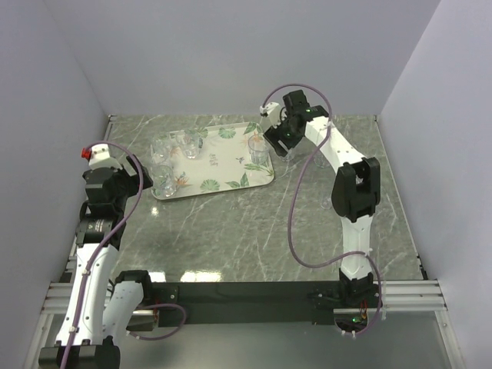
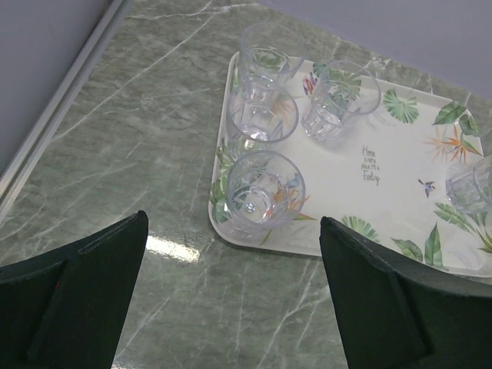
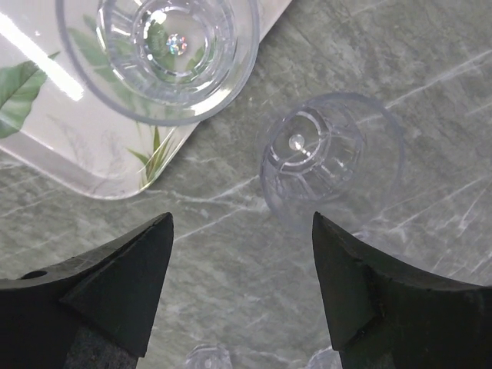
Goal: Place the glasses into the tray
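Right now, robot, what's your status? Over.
Left gripper open, empty. Right gripper open, over glass on table beside tray. Way looks clear.

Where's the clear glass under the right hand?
Small clear glass: on the grey marble table beside a corner of the white leaf-print tray, centre-right in the right wrist view.

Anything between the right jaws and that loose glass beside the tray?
Nothing: right wrist view shows only bare marble tabletop before the glass.

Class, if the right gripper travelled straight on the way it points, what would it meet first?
Most likely the clear glass on the marble table, just off the tray's corner, though it sits slightly right of centre.
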Controlling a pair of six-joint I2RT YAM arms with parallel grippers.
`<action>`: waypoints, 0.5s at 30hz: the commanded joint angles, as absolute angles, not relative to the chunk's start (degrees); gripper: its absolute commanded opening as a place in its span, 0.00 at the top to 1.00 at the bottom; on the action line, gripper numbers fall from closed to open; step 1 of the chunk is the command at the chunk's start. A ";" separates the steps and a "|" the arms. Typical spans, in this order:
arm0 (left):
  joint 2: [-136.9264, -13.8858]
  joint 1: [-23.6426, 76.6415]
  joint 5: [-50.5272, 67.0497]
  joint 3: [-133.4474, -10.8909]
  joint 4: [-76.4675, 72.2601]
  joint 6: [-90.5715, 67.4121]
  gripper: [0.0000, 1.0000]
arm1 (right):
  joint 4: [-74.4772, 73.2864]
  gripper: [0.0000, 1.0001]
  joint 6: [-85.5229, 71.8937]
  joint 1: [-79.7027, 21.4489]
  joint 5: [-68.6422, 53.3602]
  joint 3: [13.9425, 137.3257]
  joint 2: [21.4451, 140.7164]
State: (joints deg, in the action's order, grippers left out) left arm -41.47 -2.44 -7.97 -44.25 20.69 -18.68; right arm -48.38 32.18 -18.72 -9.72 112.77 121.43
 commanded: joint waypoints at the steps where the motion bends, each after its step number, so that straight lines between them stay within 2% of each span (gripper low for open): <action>1: -41.22 -2.55 -8.61 -43.95 18.19 -17.58 0.01 | -46.15 0.21 33.57 -18.98 -8.70 115.49 123.39; 8: -41.22 -2.46 -8.79 -43.86 18.19 -17.58 0.01 | -44.30 0.28 34.54 -18.90 -8.00 118.03 126.91; 14: -41.22 -2.46 -8.70 -43.86 18.19 -17.58 0.01 | -44.47 0.49 34.28 -18.90 -8.00 118.13 128.76; 15: -41.22 -2.55 -8.61 -43.86 18.19 -17.67 0.01 | -44.30 0.55 34.10 -18.81 -8.09 117.95 128.76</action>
State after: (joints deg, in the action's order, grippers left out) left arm -41.47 -2.44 -8.03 -44.23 20.40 -18.68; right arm -45.82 34.02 -18.72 -8.38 115.83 128.25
